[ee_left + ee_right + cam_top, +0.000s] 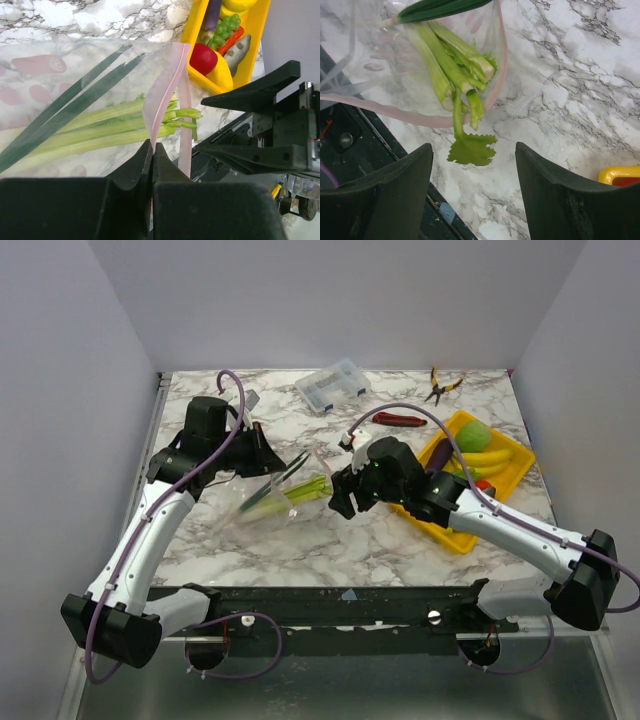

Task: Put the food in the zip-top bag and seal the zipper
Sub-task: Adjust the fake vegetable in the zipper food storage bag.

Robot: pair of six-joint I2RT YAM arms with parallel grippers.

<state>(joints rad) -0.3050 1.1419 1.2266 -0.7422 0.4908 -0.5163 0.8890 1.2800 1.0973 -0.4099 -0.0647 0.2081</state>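
The clear zip-top bag lies at mid-table, mouth toward the right. My left gripper is shut on the pink zipper strip and holds the mouth up. The celery stalk lies mostly inside the bag beside a long dark green leaf. Its leafy tip sticks out past the mouth above the table. My right gripper is open and empty, just in front of the mouth and above that leaf. The tomato, green ball, yellow pieces and eggplant sit in the tray.
The yellow tray lies right of my right gripper, under the right arm. A rigid clear compartment box, pliers and a red utility knife lie at the back. The table's near edge rail is well in front of the bag.
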